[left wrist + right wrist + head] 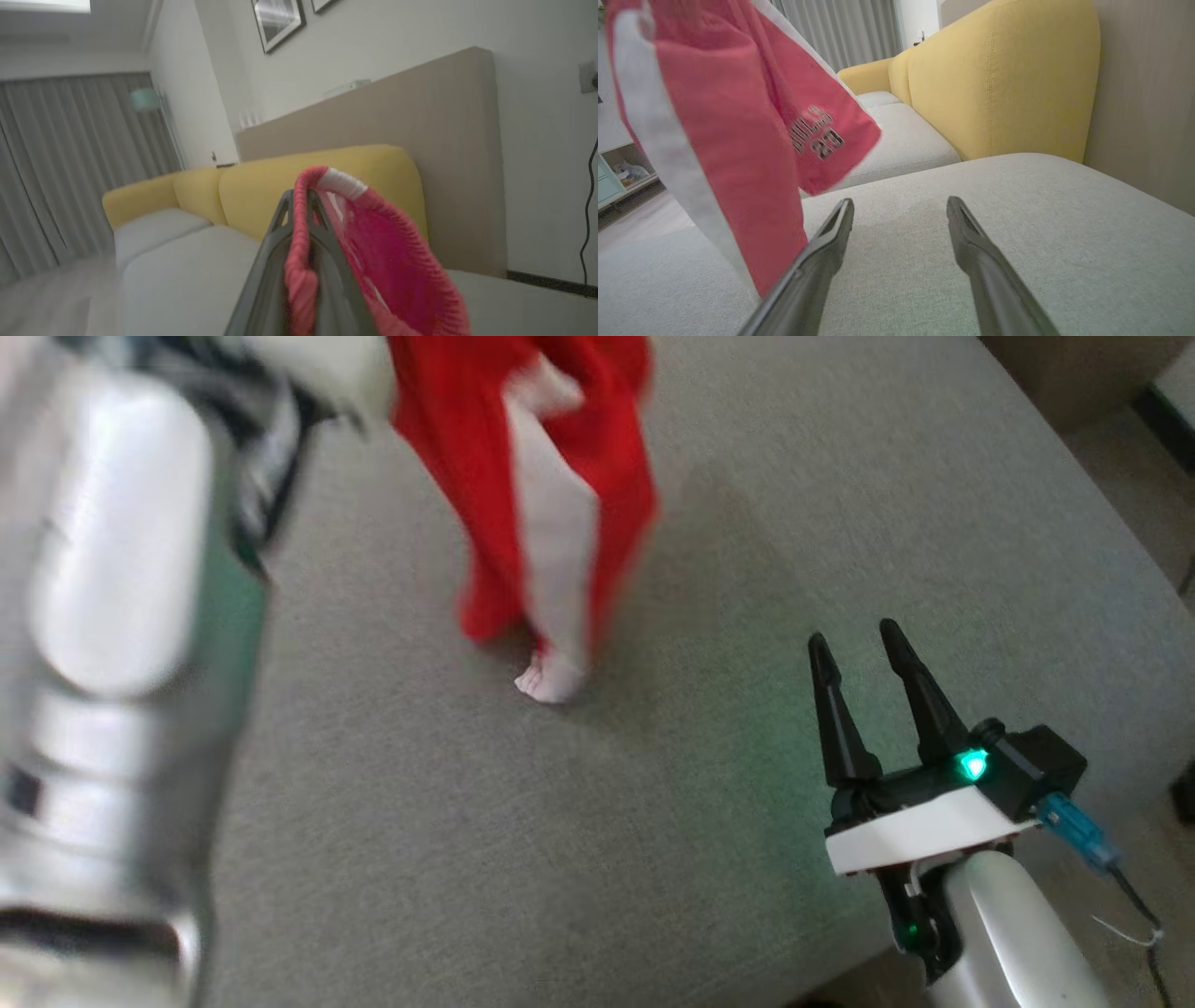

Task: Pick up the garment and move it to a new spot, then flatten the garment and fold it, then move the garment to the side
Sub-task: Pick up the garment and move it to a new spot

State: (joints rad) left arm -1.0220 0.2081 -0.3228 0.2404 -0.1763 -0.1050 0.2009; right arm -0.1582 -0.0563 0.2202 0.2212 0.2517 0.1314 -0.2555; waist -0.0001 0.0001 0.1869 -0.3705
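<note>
Shorts [467, 495], red with a white stripe, hang at twelve o'clock over the grey sofa cushion [420, 821], waistband pinched in the closed left gripper [299, 198], while the right gripper [854, 642] sits wide open, empty, at four o'clock

Grey fabric sofa seat [653, 859]

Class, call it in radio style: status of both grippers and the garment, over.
Left gripper shut on garment. Right gripper open, empty. Garment hangs over grey cushion, lower end near it.
</note>
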